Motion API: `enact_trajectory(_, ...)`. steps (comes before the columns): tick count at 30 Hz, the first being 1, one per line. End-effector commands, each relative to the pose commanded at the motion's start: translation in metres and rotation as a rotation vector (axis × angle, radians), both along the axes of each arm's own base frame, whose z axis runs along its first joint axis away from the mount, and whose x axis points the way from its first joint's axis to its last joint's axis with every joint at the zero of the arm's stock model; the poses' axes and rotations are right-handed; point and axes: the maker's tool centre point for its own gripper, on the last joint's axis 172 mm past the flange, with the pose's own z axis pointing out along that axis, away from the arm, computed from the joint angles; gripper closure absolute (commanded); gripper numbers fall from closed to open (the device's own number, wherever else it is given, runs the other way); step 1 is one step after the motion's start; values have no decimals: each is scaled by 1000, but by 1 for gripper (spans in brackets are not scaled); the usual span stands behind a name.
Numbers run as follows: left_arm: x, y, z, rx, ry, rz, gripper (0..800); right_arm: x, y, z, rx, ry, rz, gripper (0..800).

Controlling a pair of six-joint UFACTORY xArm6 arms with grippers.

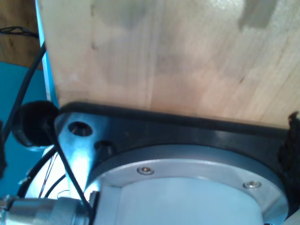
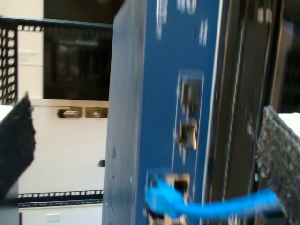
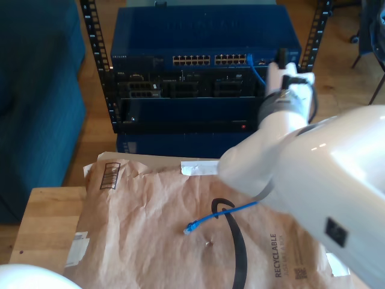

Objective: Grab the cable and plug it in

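1. Cable (image 2: pixel 220 206): thin, bright blue; in the second wrist view one booted plug (image 2: pixel 161 199) is seen seated in a port of the blue switch (image 2: pixel 140 117), with the cord running from it toward one of the dark padded fingers (image 2: pixel 281 159)
2. Whether that cord is touched by the pad or passes behind it cannot be told; the picture is blurred
3. Second gripper (image 3: pixel 287 65): seen in the exterior view at the exterior view's right end of the switch (image 3: pixel 204 36), close against the rack's front
4. Jaws of the second gripper: spread wide, the two pads at opposite sides of the second wrist view, nothing clamped between them
5. Cable in the exterior view (image 3: pixel 231 209): a short run is seen dropping from the port row at the top of the rack (image 3: pixel 257 73); a further length lies on the brown paper mailer (image 3: pixel 156 223), emerging from under the white arm (image 3: pixel 313 162)
6. Free plug (image 3: pixel 190 228): lies loose on the mailer, near the printed black curve, well apart from the rack
7. Mailer: spread over the wooden surface (image 3: pixel 45 223), creased, with a label near its edge toward the exterior view's left
8. First wrist view: wooden surface (image 1: pixel 187 56) close up, beyond a black and metal arm base (image 1: pixel 187 159), with black wiring (image 1: pixel 28 84) beside it
9. Jaws of the first gripper: state cannot be told
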Motion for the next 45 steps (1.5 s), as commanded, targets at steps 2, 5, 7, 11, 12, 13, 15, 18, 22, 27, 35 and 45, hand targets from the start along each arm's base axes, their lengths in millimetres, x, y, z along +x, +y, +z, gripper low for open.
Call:
enact_trajectory(2, 0, 0, 0, 0, 1, -1, 0, 4, -18, 4, -1, 38, 10, 65)
enact_trajectory(5, 0, 0, 0, 0, 1, -1, 0, 6, -39, 9, -20, 78, 25, 65)
enact_trajectory(7, 0, 0, 0, 0, 0, 0, 0, 4, -60, 13, -53, 108, 33, 65)
enact_trajectory(11, 0, 0, 0, 0, 1, -1, 0, -15, -107, 2, -84, 213, 64, 39)
enact_trajectory(12, 0, 0, 0, 0, 1, -1, 0, -18, -118, -1, -96, 238, 74, 29)
enact_trajectory(13, 0, 0, 0, 0, 1, -1, 0, -20, -130, -2, -110, 257, 84, 29)
enact_trajectory(15, 0, 0, 0, 0, 1, -1, 0, -25, -151, -9, -141, 302, 103, 13)
enact_trajectory(18, 0, 0, 0, 0, 1, -1, 0, -36, -192, -13, -160, 346, 98, 10)
enact_trajectory(22, 0, 0, 0, 0, 1, -1, 0, -65, -252, -14, -132, 395, 76, 7)
enact_trajectory(27, 0, 0, 0, 0, 1, -1, 0, -118, -308, -25, 17, 452, 60, 8)
enact_trajectory(35, 0, 0, 0, 0, 1, -1, 0, -240, -376, -53, 174, 609, 45, 7)
enact_trajectory(45, 0, 0, 0, 0, 1, -1, 0, -391, -355, -97, 355, 943, 169, 3)
